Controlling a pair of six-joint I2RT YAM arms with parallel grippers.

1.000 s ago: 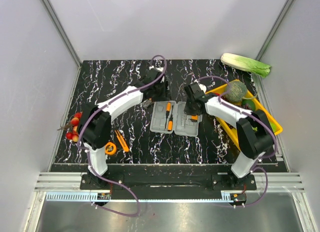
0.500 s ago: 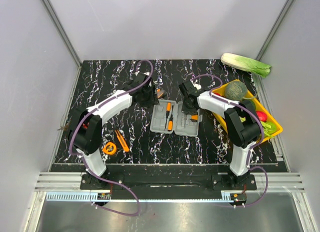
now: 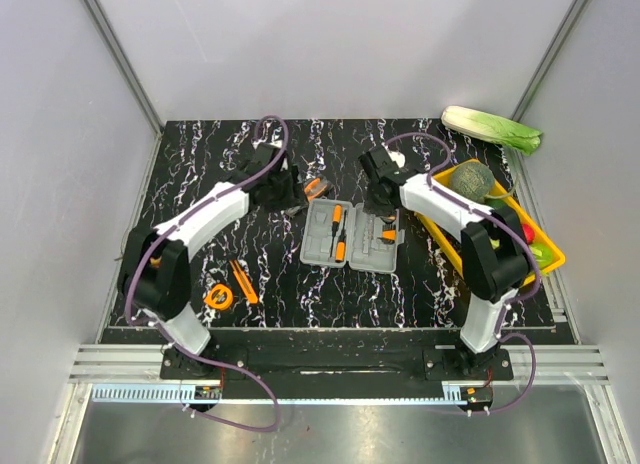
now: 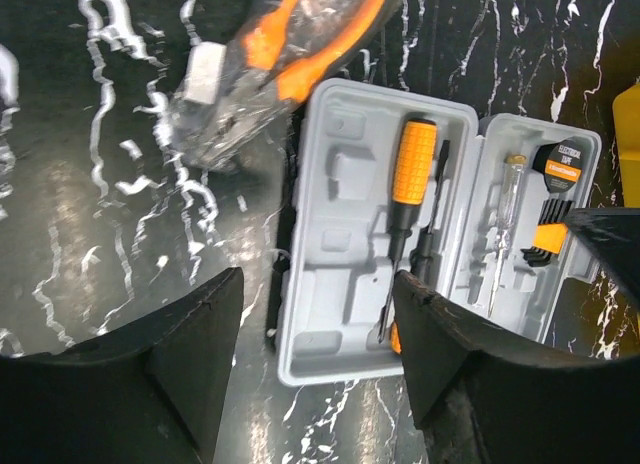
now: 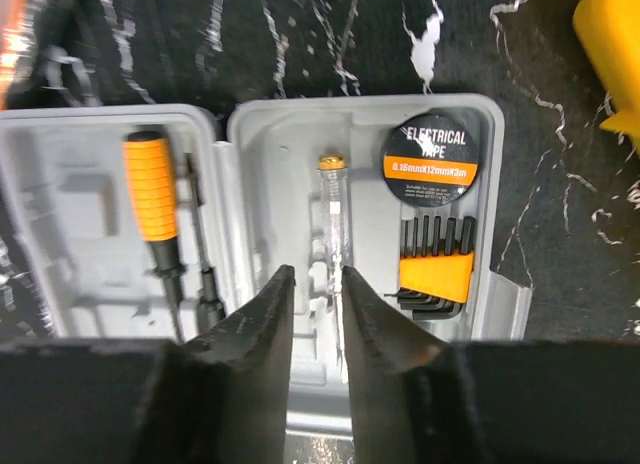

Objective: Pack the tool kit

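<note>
Right wrist view, hazard entry: right gripper [image 5: 315, 276] is hanging narrowly parted over the tester screwdriver [image 5: 333, 199], gripping nothing. If I am lifting crookedly, I am risking dragging it from its slot. Next item: left gripper [image 4: 315, 284] is hovering wide apart, empty, just left of the open grey case [image 4: 340, 244] lying mid-table. Outward: bagged pliers [image 4: 290, 54] are lying just beside its far edge; snagging them could shift the case.
</note>
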